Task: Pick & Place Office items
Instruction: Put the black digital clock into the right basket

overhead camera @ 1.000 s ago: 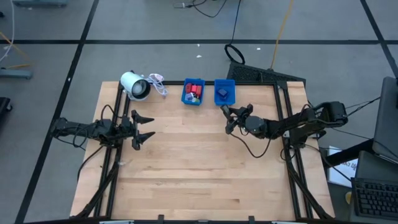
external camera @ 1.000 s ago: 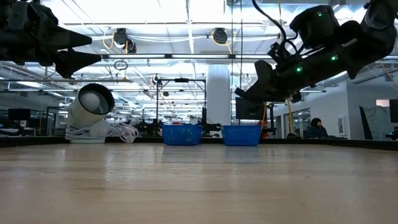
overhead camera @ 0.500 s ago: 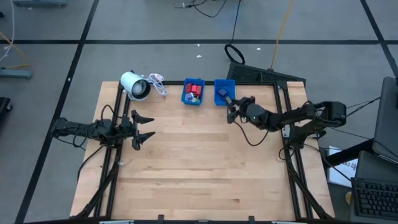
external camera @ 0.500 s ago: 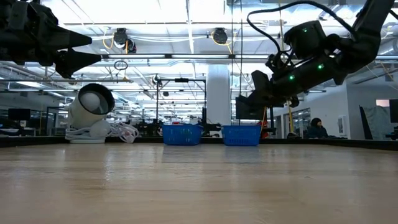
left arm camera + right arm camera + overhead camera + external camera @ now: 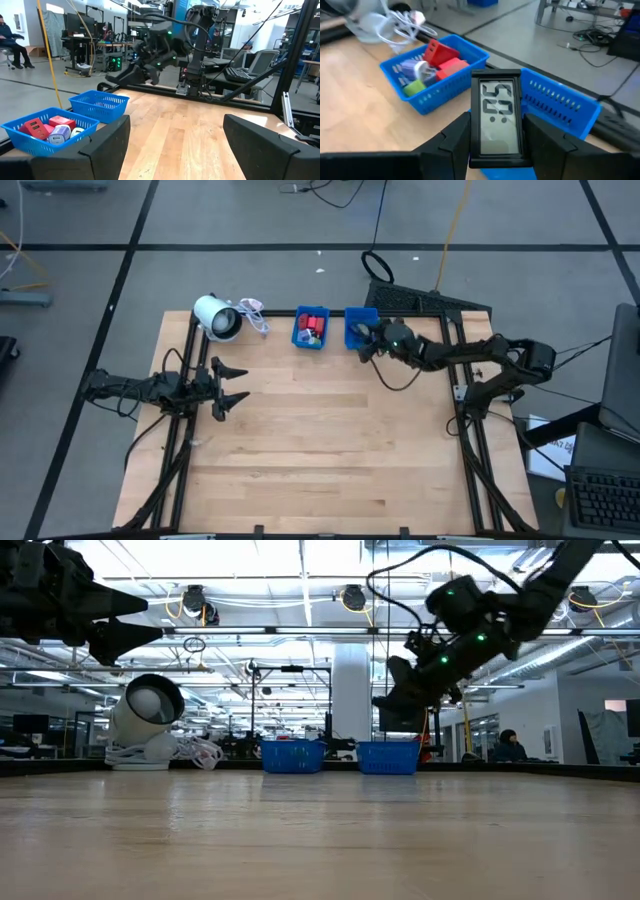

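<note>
My right gripper (image 5: 366, 341) hangs over the near rim of the right blue bin (image 5: 360, 322) and is shut on a small dark-framed digital display unit (image 5: 497, 120). The left blue bin (image 5: 311, 327) holds several small pieces (image 5: 432, 62) in red, green and pale colours, which lie loose on its floor. My left gripper (image 5: 236, 383) waits open at the table's left side, above the wood; its two fingers frame the left wrist view, where both bins (image 5: 97, 102) show far off. My right gripper pinches the display unit by its two long side edges (image 5: 472, 125), one finger (image 5: 451, 142) on each side. The fingers come slanting down from the table's right and near side. The unit is lifted clear, its screen facing the wrist camera, above the right bin's near wall (image 5: 560, 107).
A white lamp with a loose white cord (image 5: 255, 315) lies at the far left of the table, left of the bins. The wide wooden top (image 5: 320, 450) lies in front of both arms. Black frame rails run along the table's sides.
My right gripper, still shut on the display unit, has moved toward the table's far edge and slightly left, from the open wood near the right side to above the right blue bin. The left arm has kept still.
</note>
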